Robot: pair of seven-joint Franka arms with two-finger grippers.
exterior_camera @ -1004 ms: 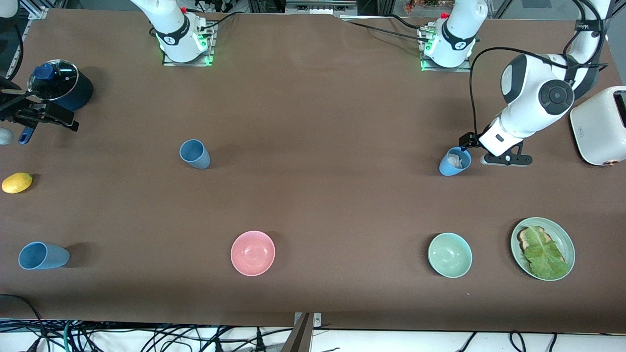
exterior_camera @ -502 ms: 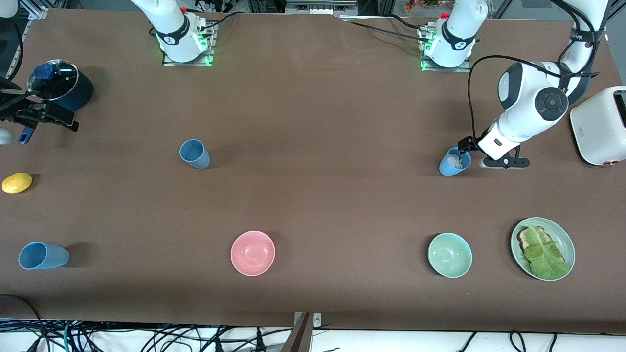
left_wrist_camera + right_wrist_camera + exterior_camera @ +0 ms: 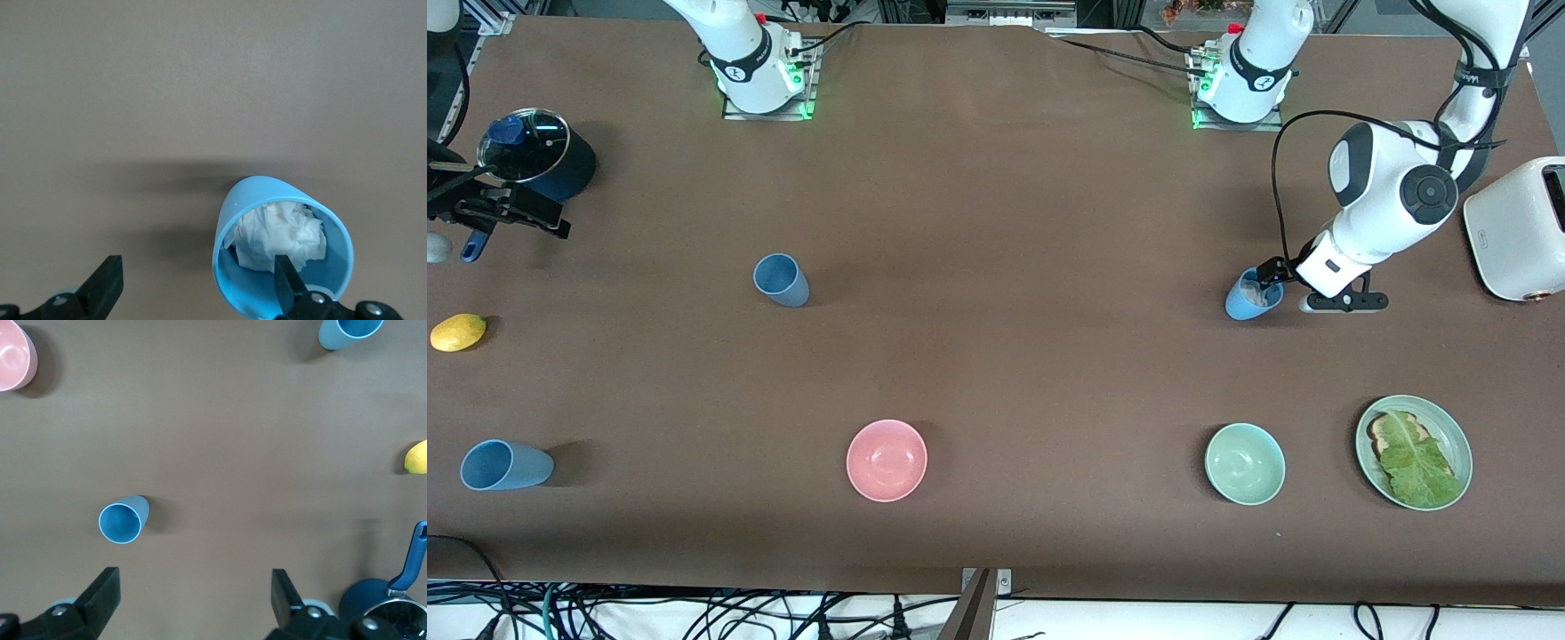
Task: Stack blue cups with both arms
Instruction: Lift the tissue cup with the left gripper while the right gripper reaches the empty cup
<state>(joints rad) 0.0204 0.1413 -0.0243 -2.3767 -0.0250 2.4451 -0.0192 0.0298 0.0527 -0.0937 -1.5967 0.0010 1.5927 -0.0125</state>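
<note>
Left gripper (image 3: pixel 197 270): spread wide, holding nothing, low over the table (image 3: pixel 996 373) toward the left arm's end. One finger (image 3: pixel 285 272) apparently dipped just inside the mouth of the sky cup (image 3: pixel 280 253), the other well outside over bare table. So one wall of that cup sits between the fingers, close to the inner one. Upright, mouth up, long axis vertical, with a white crumpled wad (image 3: pixel 280 233) filling the inside. Touching or a hair apart: cannot tell.

Right gripper (image 3: pixel 193 583): equally wide and empty, up in the air over the table edge by the navy pot (image 3: pixel 538 160) at the right arm's end, waiting. Below it and well apart, the slate cup (image 3: pixel 122 520), upright, mouth open to the wrist camera. That cup stands mid-table on the right arm's side, far from the sky cup. A third blue cup (image 3: pixel 505 465) stands nearest the front camera at the right arm's end, nearer that camera than the lemon (image 3: pixel 458 332).

Judged step: rim pinch on the sky cup by the left arm, clearly the nearer one. Likely snag: the wad blocking any nesting.
</note>
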